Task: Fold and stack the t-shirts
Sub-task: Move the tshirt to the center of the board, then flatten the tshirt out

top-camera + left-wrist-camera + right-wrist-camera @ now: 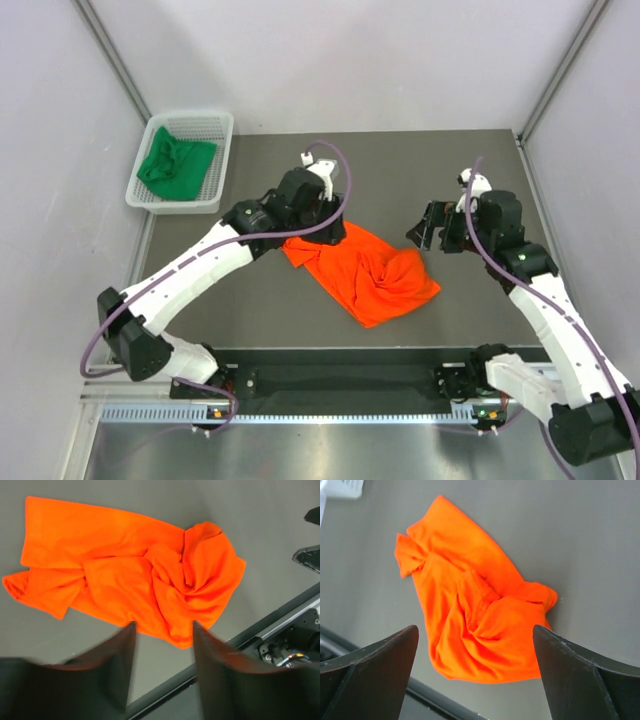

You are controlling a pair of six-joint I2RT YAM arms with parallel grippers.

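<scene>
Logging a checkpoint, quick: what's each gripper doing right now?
Left gripper: open, holding nothing.
Right gripper: open wide, holding nothing.

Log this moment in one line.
orange t-shirt: crumpled on table | green t-shirt: in basket | left end effector: open, empty | right end effector: open, empty

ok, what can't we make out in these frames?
Top view: orange t-shirt top-left corner, hidden under the left arm.
Top view: green t-shirt bunched in the basket; its shape is unreadable.
Left wrist: left gripper fingers blurred.
Right wrist: basket cut off by the top-left edge.
</scene>
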